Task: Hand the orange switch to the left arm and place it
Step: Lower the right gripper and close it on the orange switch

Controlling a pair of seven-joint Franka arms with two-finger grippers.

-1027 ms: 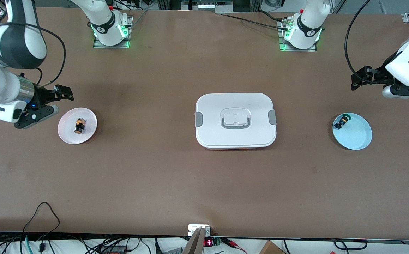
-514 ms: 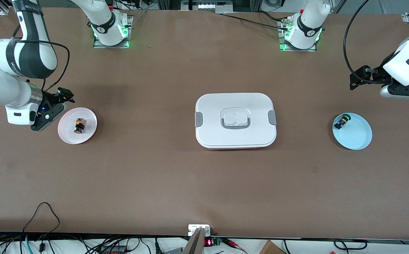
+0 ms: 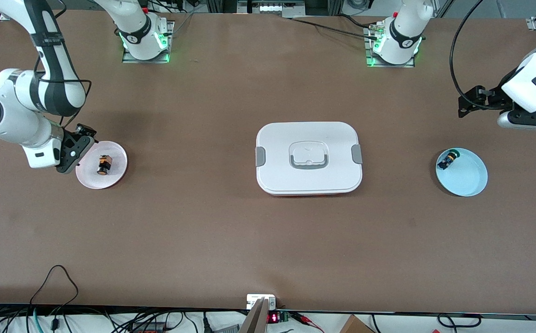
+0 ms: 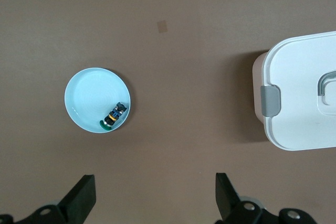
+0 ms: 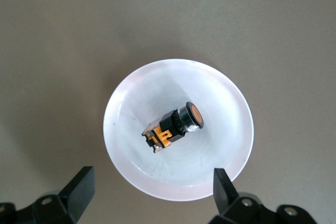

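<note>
1. You have the orange switch (image 3: 104,165) lying on its side in a small pinkish-white plate (image 3: 116,178), near the edge of the surface (image 3: 268,249) at the right arm's end. In the right wrist view the orange switch (image 5: 174,127) sits near the middle of the plate (image 5: 131,103), orange cap toward one rim.
2. Your right hand (image 3: 74,148) hangs over the surface just beside that plate, on the side toward the surface's end, overlapping the plate's rim in the front view. Its fingers are spread wide and hold nothing; in the right wrist view the two fingertips (image 5: 79,184) straddle the plate's near rim, clear of the switch.
3. The box (image 3: 309,157) lies flat at the middle of the surface, lid on, grey clips at both short sides, well apart from both plates.
4. Toward the left arm's end you can see a light blue plate (image 3: 466,178), with a small black switch (image 3: 448,160) carrying blue, yellow and green parts lying against the rim nearest the box.
5. Your left hand (image 3: 473,102) waits in the air over the surface near the edge at the left arm's end, released and empty, its fingers (image 4: 81,200) wide apart in the left wrist view, which looks down on the blue plate and one end of the box.
</note>
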